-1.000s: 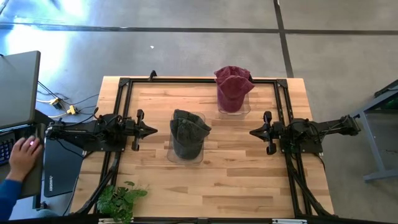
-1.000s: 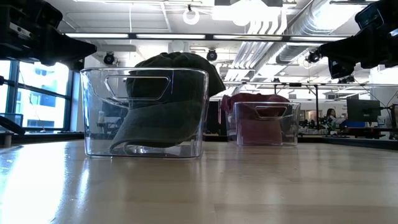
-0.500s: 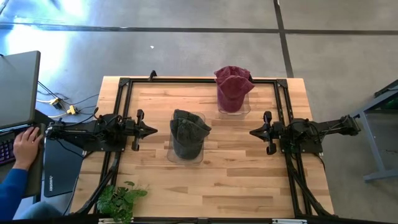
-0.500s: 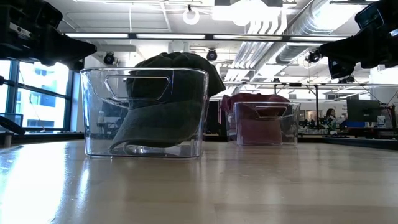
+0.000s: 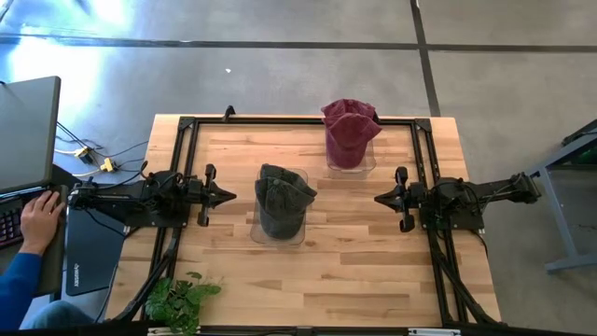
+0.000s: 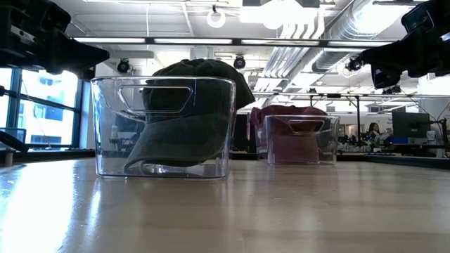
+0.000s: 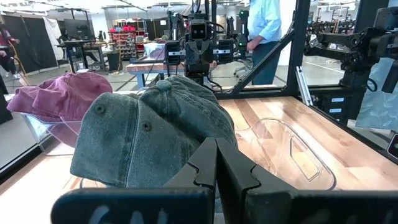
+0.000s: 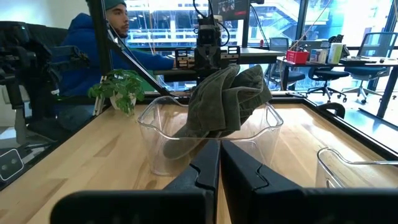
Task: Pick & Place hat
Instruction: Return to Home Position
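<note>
A dark green cap [image 5: 283, 198] sits in a clear plastic bin [image 5: 280, 233] at the table's middle, its crown rising above the rim; it shows in the low view [image 6: 184, 119] and both wrist views [image 7: 149, 134] [image 8: 227, 99]. A maroon cap [image 5: 350, 131] fills a second clear bin [image 5: 353, 166] nearer the far edge. My left gripper [image 5: 231, 196] hovers shut at the green cap's left, my right gripper [image 5: 378, 198] hovers shut at its right. Both are above the table and touch nothing.
A black frame [image 5: 298, 121] runs round the wooden tabletop. A potted plant [image 5: 177, 299] stands at the near left corner. Off the left edge a person's hand [image 5: 42, 219] rests at a laptop [image 5: 28, 131]. Bare wood lies near the front edge [image 5: 326, 280].
Neither arm nor cap has moved. The person's hand at the left has shifted slightly on the keyboard.
</note>
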### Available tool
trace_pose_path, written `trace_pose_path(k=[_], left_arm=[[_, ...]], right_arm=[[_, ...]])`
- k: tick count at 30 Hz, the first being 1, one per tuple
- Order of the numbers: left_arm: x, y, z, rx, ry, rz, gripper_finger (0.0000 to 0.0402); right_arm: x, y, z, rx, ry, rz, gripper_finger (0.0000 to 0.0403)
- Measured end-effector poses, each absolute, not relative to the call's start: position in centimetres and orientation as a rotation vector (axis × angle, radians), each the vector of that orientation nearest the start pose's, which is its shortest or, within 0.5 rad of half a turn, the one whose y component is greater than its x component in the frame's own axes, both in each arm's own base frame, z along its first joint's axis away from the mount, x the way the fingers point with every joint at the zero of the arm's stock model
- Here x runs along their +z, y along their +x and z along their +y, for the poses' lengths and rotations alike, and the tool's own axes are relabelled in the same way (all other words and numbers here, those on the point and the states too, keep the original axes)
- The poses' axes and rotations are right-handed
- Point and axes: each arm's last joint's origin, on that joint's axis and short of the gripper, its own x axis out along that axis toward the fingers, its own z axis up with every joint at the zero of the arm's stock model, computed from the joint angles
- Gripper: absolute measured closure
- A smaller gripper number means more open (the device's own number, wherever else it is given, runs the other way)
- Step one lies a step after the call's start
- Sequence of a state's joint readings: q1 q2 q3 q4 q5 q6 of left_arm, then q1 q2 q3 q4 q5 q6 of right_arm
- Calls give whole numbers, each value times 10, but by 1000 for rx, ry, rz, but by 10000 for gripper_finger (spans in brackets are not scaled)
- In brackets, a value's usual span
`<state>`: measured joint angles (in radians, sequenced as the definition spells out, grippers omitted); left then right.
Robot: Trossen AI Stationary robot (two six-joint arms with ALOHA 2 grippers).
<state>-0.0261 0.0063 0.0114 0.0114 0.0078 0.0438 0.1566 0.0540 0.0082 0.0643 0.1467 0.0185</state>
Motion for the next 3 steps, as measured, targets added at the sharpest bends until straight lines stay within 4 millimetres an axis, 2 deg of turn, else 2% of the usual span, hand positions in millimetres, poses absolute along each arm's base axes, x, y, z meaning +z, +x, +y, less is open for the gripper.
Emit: trace_pose_path(k=[3], left_arm=[[168, 97, -3, -34, 44, -17, 401]], right_arm=[[168, 100, 11, 10, 21, -18, 391]])
